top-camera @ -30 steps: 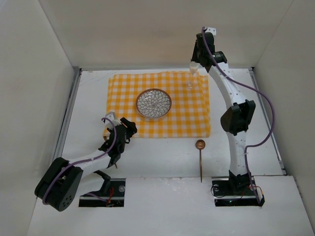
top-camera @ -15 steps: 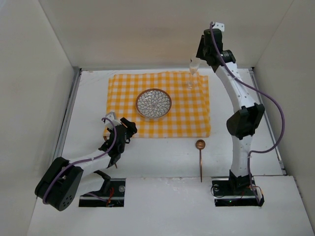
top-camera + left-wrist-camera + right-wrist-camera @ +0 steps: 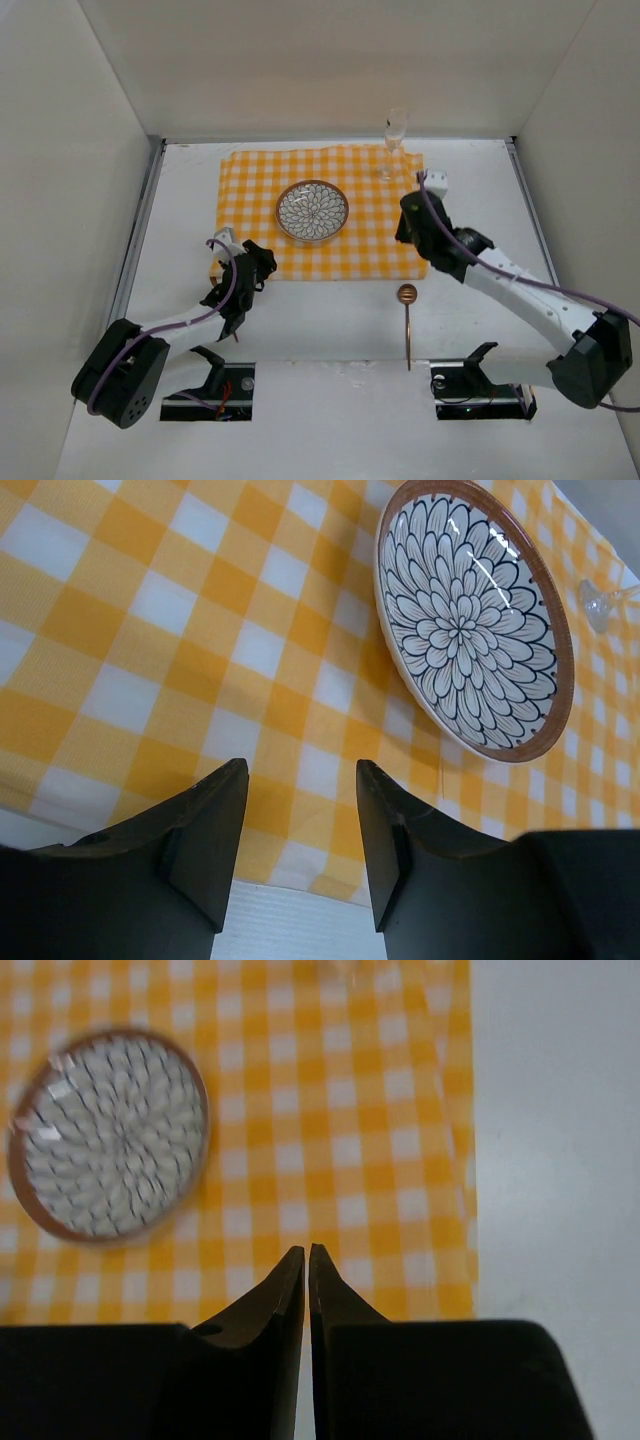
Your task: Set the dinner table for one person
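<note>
My left end effector [image 3: 302, 780] hangs with its fingers apart and empty over the near left corner of the checked cloth [image 3: 250, 185], with the white bench [image 3: 330, 320] showing just beneath it. My right end effector [image 3: 306, 1255] is pressed together and empty above the cloth's near right part. Bare bench lies to its right.

A plate [image 3: 312, 212] and a glass [image 3: 394, 130] sit on the checked cloth [image 3: 250, 185]; a spoon [image 3: 408, 322] lies on the dinner table [image 3: 320, 320].
</note>
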Action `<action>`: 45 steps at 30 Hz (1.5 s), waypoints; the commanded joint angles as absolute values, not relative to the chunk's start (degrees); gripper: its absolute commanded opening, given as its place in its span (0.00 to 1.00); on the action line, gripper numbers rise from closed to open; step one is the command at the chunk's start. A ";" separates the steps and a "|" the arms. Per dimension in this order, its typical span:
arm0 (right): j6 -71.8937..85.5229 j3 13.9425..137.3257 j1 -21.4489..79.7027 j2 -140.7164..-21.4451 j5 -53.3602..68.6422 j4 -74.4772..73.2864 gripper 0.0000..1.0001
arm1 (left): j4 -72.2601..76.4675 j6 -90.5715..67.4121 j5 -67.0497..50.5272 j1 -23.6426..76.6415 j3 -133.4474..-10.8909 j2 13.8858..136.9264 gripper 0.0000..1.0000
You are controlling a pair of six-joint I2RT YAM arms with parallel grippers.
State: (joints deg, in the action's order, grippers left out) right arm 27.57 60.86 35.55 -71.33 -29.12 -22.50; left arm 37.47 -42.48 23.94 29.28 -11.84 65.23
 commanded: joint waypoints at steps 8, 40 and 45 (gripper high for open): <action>59.40 43.51 53.20 -60.38 -26.38 -52.72 0.37 | 39.29 -42.80 23.29 29.75 -13.36 65.13 0.44; 62.58 41.39 55.33 -71.63 -23.55 -50.00 0.26 | 39.73 -42.89 23.29 29.49 -12.83 64.69 0.47; 61.52 41.66 55.33 -74.35 -22.68 -50.01 0.26 | 39.81 -42.89 23.29 29.49 -12.83 64.78 0.47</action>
